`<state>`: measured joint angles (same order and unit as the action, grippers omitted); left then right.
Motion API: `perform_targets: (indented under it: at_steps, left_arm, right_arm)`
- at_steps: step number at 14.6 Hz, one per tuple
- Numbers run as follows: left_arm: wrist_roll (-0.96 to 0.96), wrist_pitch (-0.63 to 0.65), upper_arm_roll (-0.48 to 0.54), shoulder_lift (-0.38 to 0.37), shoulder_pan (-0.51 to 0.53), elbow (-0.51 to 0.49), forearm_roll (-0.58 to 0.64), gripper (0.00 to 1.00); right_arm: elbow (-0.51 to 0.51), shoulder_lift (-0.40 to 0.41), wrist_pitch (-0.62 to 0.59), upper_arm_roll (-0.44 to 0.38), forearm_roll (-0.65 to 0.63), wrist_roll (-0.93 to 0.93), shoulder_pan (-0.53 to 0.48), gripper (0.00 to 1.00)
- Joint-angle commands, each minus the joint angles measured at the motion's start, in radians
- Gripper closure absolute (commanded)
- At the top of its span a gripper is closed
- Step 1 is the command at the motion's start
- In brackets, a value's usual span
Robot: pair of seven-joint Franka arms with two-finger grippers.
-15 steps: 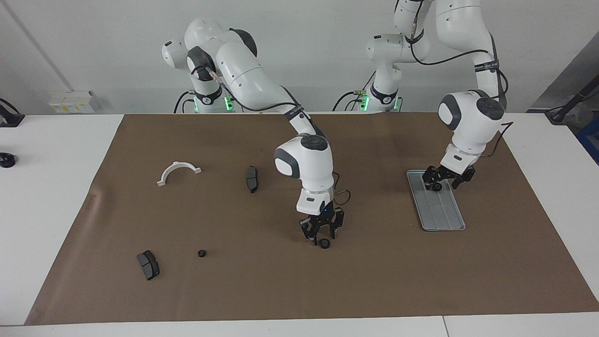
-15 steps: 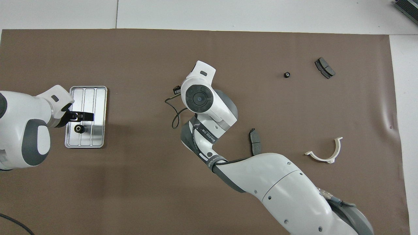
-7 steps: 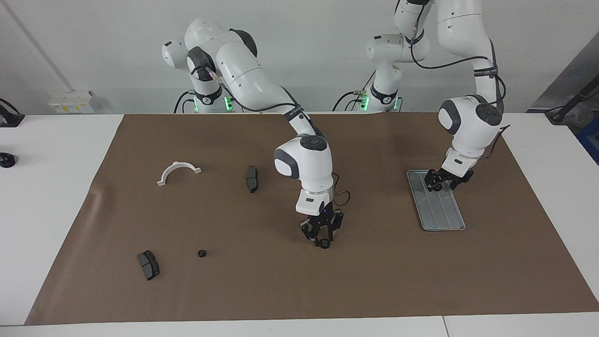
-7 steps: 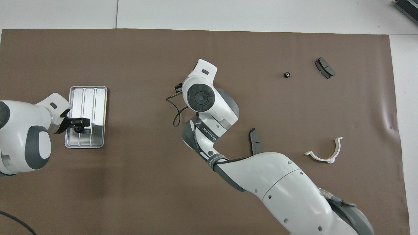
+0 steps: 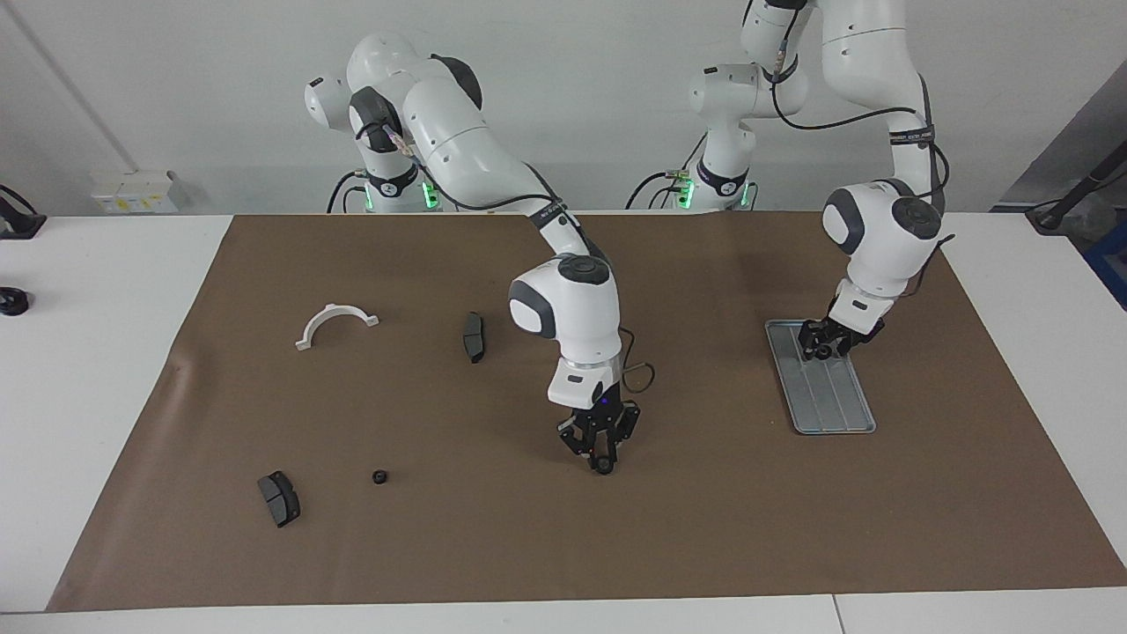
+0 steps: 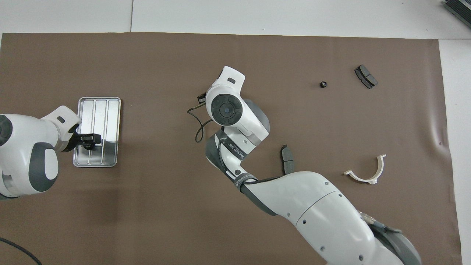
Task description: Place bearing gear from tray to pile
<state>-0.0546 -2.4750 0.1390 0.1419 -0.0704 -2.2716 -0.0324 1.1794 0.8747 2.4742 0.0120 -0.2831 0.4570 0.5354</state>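
Note:
The grey tray (image 5: 835, 401) lies at the left arm's end of the mat, also in the overhead view (image 6: 106, 110). My left gripper (image 5: 822, 345) is down on the tray's end nearer the robots, closing on a small black bearing gear (image 5: 825, 352); it also shows from overhead (image 6: 88, 141). My right gripper (image 5: 604, 458) is at mid-mat, low over the mat, shut on another bearing gear (image 5: 604, 468); its wrist hides it from overhead. The pile holds a white half-ring bracket (image 5: 335, 320), two brake pads (image 5: 474, 336) (image 5: 279, 498) and one more gear (image 5: 379, 477).
The brown mat (image 5: 493, 546) covers most of the white table. A black object (image 5: 12, 301) sits on the bare table at the right arm's end. A loose cable (image 5: 641, 374) hangs off the right wrist.
The left gripper came down onto the tray and began closing on its gear. The right gripper closed on the mid-mat gear and shifted slightly toward the pile.

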Motion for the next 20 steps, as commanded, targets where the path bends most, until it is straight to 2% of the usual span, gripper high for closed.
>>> perform_targets:
  at_steps: [1,3,4,7,10,13,16,20]
  left_arm:
    - [0.018,0.014,-0.009,-0.018,0.009,-0.017,-0.006,0.33]
    - [0.018,0.022,-0.009,-0.019,0.009,-0.017,-0.006,0.36]
    - [0.019,0.024,-0.009,-0.019,0.009,-0.017,-0.006,0.39]
    - [0.035,0.011,-0.009,-0.024,0.009,-0.028,-0.006,0.62]
    - [0.036,0.017,-0.007,-0.024,0.017,-0.017,-0.004,1.0]
    - [0.039,0.04,-0.01,-0.042,-0.011,0.024,-0.004,1.0]
    - [0.059,0.097,-0.009,-0.027,-0.101,0.134,0.0,1.0]
    - [0.111,0.088,-0.009,0.025,-0.238,0.248,0.008,1.0]
  right_arm:
    - [0.044,-0.107,-0.096,0.014,-0.011,0.019,-0.054,1.0]
    - [0.165,-0.216,-0.149,0.022,-0.008,-0.047,-0.104,1.0]
    - [0.263,-0.287,-0.15,0.022,0.005,-0.11,-0.141,1.0]
    - [0.517,-0.475,-0.139,0.022,0.085,-0.364,-0.273,1.0]
    - [0.661,-0.566,-0.138,0.022,0.108,-0.555,-0.389,1.0]
    - [0.77,-0.595,-0.06,0.022,0.143,-0.7,-0.494,1.0]
    - [0.881,-0.614,0.044,0.022,0.174,-0.784,-0.561,1.0]
    - [0.898,-0.602,0.078,0.022,0.176,-0.799,-0.589,1.0]
